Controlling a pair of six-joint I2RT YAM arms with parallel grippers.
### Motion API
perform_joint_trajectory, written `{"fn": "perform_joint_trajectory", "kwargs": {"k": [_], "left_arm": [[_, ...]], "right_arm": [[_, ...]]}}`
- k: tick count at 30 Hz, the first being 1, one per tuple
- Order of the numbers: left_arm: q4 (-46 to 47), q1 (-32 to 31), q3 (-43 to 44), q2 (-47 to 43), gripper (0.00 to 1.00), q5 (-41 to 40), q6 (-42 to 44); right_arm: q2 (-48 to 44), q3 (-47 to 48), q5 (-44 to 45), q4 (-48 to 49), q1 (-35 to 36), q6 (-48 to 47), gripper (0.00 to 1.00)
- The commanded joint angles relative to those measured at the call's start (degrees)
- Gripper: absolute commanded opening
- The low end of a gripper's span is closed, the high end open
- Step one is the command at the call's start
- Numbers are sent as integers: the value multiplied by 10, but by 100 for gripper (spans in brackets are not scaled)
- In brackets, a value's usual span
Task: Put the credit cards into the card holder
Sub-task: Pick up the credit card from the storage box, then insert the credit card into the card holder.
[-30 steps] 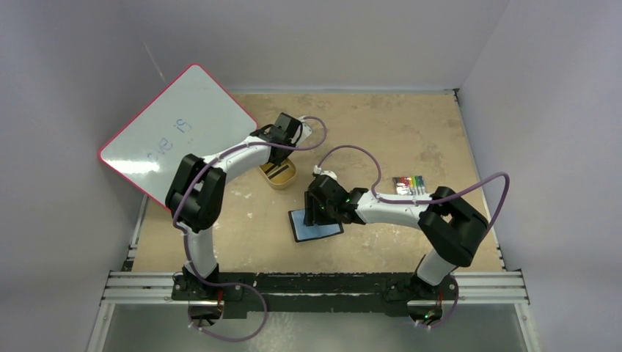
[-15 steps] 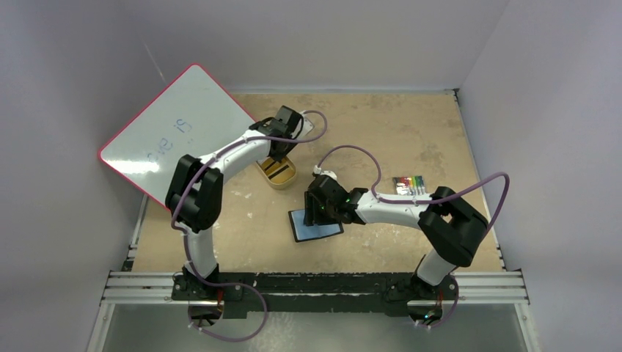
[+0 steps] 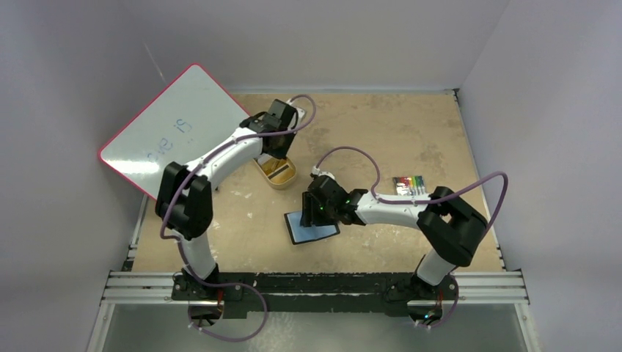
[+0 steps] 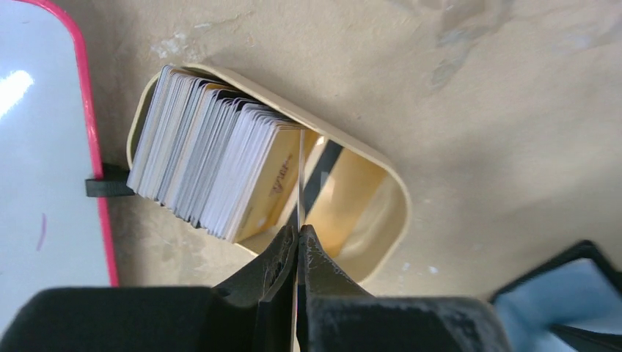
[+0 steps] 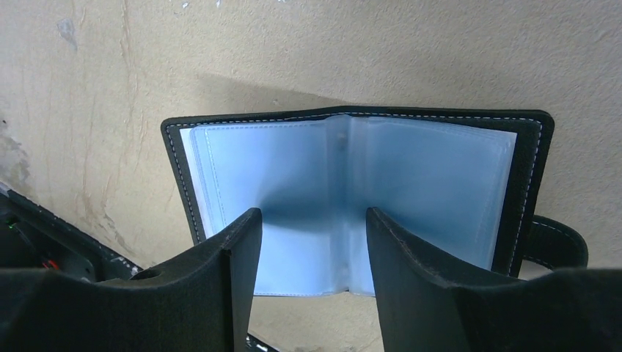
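Note:
Many credit cards (image 4: 213, 169) stand on edge, packed in a gold oval tin (image 4: 400, 202). My left gripper (image 4: 299, 236) is shut on one card (image 4: 301, 183), seen edge-on as a thin line rising out of the tin. From above, the left gripper (image 3: 277, 152) hangs over the tin (image 3: 279, 174). The card holder (image 5: 411, 176) lies open on the table, blue lining up, black snap tab (image 5: 557, 242) at its right. My right gripper (image 5: 312, 216) is open just above its middle fold, one finger over each half. From above, the card holder (image 3: 297, 229) shows partly under the right gripper (image 3: 317, 214).
A whiteboard with a red rim (image 3: 172, 132) leans at the back left, close to the tin. A small multicoloured striped item (image 3: 409, 183) lies just behind the right arm. The table's edges run into grey walls.
The left jaws have shut on one card, and the left wrist has shifted slightly left and back. The right gripper and the card holder have edged a little left.

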Motion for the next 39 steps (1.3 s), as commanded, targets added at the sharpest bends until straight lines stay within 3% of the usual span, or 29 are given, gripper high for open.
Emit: {"fn": "perform_joint_trajectory", "kwargs": {"k": [1,8,12,22,28,33,39], "left_arm": [[38,12,-22,-72,0,94,-135],[98,13,-104,-149,0,160,-243],[160,23,-180,-212,0,206,-347],[393,9,-477,-399,0,288,-599],[465,-68,-562,-439,0,239,-682],[537,-93,-639,-443,0,208,-745],[565,-97,-685,-429,0,199,-735]], "right_arm": [[-24,-18,-17,6,3,17,57],[-53,-14,-6,-2,1,6,57],[-60,-7,-1,-16,-2,1,55],[-80,-20,23,-30,-24,-9,49],[-95,-38,29,-30,-37,-9,45],[-94,-50,47,-34,-39,-11,41],[-91,-71,64,-38,-40,3,37]]}}
